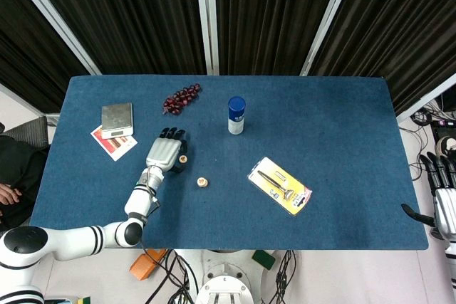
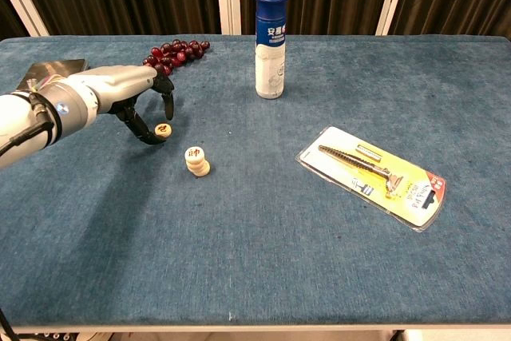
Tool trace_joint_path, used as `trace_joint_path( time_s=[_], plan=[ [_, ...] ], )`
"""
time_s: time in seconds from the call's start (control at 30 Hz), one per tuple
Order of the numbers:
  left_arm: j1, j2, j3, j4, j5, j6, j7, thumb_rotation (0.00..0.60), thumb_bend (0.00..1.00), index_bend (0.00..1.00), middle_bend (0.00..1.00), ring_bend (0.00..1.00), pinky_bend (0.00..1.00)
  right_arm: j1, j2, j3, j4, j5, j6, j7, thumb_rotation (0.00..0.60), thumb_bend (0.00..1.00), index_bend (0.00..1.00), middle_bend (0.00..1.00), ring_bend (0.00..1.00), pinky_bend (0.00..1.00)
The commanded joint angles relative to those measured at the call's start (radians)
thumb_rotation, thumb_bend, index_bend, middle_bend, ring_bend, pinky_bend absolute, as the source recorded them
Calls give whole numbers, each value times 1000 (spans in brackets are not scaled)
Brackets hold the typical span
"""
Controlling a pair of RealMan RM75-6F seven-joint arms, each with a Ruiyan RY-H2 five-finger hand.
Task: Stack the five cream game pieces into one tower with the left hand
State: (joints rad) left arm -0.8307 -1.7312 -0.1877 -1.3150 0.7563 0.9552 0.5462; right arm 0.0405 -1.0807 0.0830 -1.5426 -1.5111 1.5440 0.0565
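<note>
A short tower of cream game pieces (image 2: pixel 196 160) stands on the blue table, and in the head view the tower (image 1: pixel 202 182) sits left of centre. One loose cream piece (image 2: pixel 162 130) lies flat to its far left; the head view also shows this loose piece (image 1: pixel 182 158). My left hand (image 2: pixel 132 92) reaches down over that piece, the thumb tip (image 2: pixel 149 137) against its left side and a finger (image 2: pixel 168 106) just above it. The piece still rests on the cloth. My right hand (image 1: pixel 443 201) hangs off the table's right edge, fingers spread, holding nothing.
A blue-capped white bottle (image 2: pixel 270 43) stands at the back centre. Dark red grapes (image 2: pixel 176 54) lie just behind my left hand. A packaged razor (image 2: pixel 374 176) lies to the right. A small metal scale (image 1: pixel 117 119) on a card sits at the far left.
</note>
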Motion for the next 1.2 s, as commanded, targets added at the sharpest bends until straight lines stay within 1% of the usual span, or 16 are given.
trace_joint_path(
  time_s=[0.03,0.37,0.63,0.8,0.87,1.0,1.2],
  plan=[
    [2,0,3,4,2,0,1,600,263,416,81,0,0,2,-1,0,-1,0,-3,-3,600,174,0,99,0,60],
    [4,-3,0,17,-2,-16,-8,600,305,455,81,0,0,6,-2,2,-6,1,-8,-12,600,174,0,99,0,60],
    [3,-12,0,32,-4,-22,-6,600,319,489,91,0,0,3,1,2,-12,3,-3,-17,600,175,0,99,0,60],
    [6,-11,1,37,0,-22,-10,600,367,524,110,0,0,2,1,1,-15,0,-1,-19,600,174,0,99,0,60],
    [11,2,0,19,8,-17,-16,600,389,528,113,0,0,3,2,1,-16,-2,0,-19,600,175,0,99,0,60],
    [26,43,-3,-53,45,15,-33,600,394,528,113,0,0,6,2,0,-18,-5,-3,-21,600,175,0,99,0,60],
    [57,142,15,-235,127,57,-52,600,375,528,114,0,0,8,0,-1,-17,-13,-1,-20,600,174,0,99,0,60]
  ],
)
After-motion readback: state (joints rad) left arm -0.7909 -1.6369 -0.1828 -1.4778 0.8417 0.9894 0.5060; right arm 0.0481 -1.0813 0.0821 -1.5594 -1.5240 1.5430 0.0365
